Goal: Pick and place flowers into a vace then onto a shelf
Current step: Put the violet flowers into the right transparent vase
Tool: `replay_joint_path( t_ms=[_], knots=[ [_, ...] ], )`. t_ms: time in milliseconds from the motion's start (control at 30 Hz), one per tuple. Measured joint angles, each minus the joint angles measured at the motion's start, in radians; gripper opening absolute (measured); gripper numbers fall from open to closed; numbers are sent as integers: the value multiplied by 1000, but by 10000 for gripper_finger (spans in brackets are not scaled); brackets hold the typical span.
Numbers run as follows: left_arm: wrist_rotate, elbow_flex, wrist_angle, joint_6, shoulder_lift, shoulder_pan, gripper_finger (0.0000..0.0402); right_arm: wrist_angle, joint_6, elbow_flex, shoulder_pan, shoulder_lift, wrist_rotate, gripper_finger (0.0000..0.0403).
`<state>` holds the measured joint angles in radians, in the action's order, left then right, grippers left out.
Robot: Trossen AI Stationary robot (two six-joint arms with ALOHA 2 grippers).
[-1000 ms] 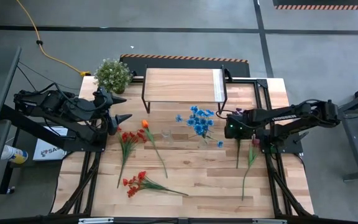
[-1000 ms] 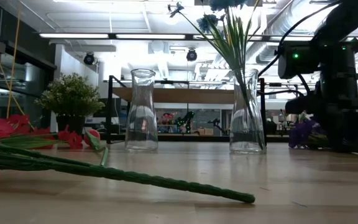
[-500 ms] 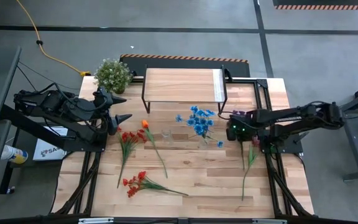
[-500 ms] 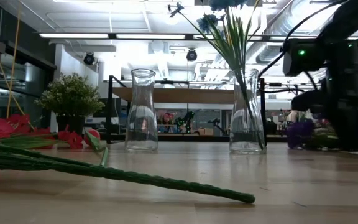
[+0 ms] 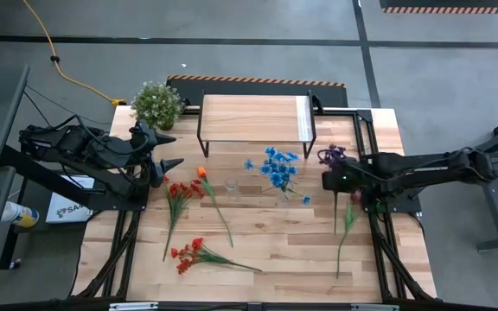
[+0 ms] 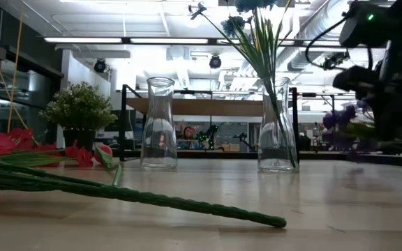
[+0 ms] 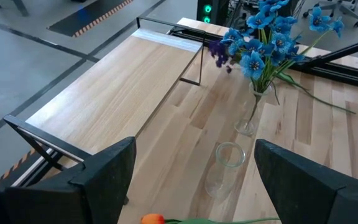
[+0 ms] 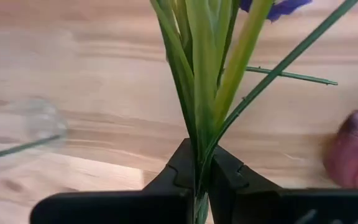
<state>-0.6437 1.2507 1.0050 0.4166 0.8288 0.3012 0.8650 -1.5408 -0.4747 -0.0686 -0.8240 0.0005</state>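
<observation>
- Your right pincer (image 8: 201, 180) is clamped tight on the green stalks of a purple-bloomed artificial flower stem (image 5: 331, 156), lifted off the plank worktop (image 5: 266, 238) near its right edge; in the low view the purple blooms (image 6: 339, 122) hang above the surface.
- Just beside that pincer, toward the worktop's centre, you have a clear glass vase holding blue-bloomed flowers (image 5: 279, 168); its blooms spread above the glass in the left wrist view (image 7: 267, 38).
- Next to it stands an empty clear glass vase (image 5: 232, 188), upright, a little apart from the blue one.
- Below the right pincer, a dark red-budded stem (image 5: 349, 213) lies flat along the right edge of the worktop.
- The low light-wood shelf on thin black metal legs (image 5: 253, 118) sits at the far edge of the worktop, with nothing on it.
- An orange-bloomed stem (image 5: 211, 197) and a bunch of red-bloomed stems (image 5: 178, 197) lie flat left of centre; another red-bloomed spray (image 5: 195, 253) lies near the front edge.
- A bushy green potted plant (image 5: 156, 104) stands at the far left corner.
- Your left pincer (image 5: 170, 149) waits at the worktop's left edge, beside the potted plant, fingers spread wide and holding nothing.
</observation>
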Motion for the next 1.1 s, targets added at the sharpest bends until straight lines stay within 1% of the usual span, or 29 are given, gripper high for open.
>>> replay_joint_path(
  t_ms=[233, 333, 533, 733, 933, 1100],
  knots=[
    [0, 0, 0, 2, 0, 0, 360, -2, -47, -1, 18, 127, 74, 13],
    [0, 0, 0, 8, 0, 0, 360, -17, -49, -1, 18, 166, 107, 7],
    [0, 0, 0, 10, 0, 0, 360, -153, -4, -3, 18, 233, 179, 10],
    [0, 0, 0, 10, 0, 0, 360, -312, 68, -13, 18, 258, 228, 5],
    [0, 0, 0, 10, 0, 0, 360, -315, 164, -134, 18, 254, 293, 7],
    [0, 0, 0, 9, 0, 0, 360, -316, 308, -272, 18, 254, 377, 5]
  ],
)
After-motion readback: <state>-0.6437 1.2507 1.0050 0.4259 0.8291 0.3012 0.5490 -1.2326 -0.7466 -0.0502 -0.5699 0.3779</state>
